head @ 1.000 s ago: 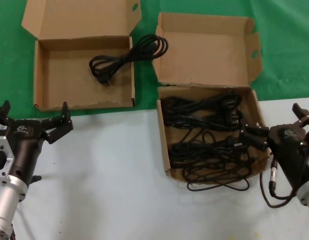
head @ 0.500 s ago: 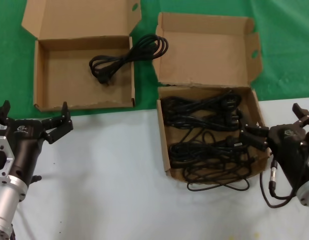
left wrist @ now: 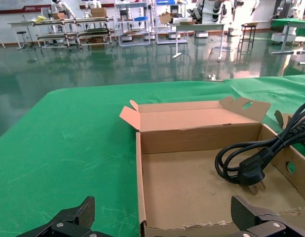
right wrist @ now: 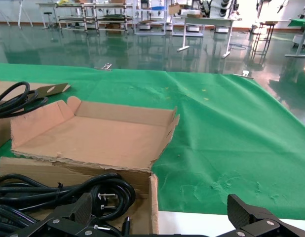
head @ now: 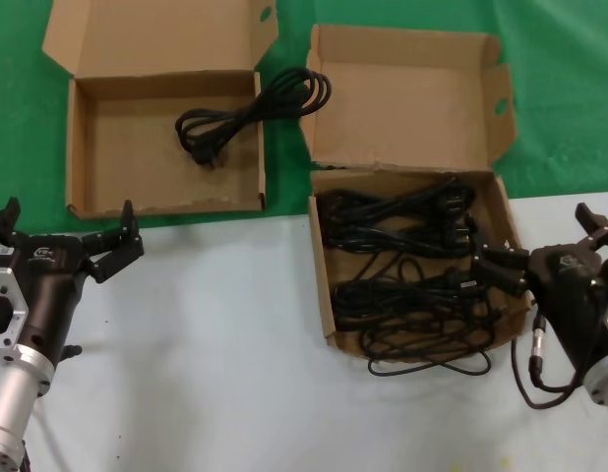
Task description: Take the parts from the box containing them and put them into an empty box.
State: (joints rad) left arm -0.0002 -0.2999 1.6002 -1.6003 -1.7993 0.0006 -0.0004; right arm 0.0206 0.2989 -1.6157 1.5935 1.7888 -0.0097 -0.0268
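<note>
The left gripper is hovering over the white table, just in front of the neat-walled box, its fingers spread wide apart. One cord is lying in that box, its loop draping over the right wall. The left wrist view is showing this cord's plug resting on the box floor. The right gripper is sitting at the right wall of the ragged-rimmed box, fingers apart. The remaining cords are filling that box, one loop spilling over its front edge. The right wrist view is showing the torn rim and lid.
</note>
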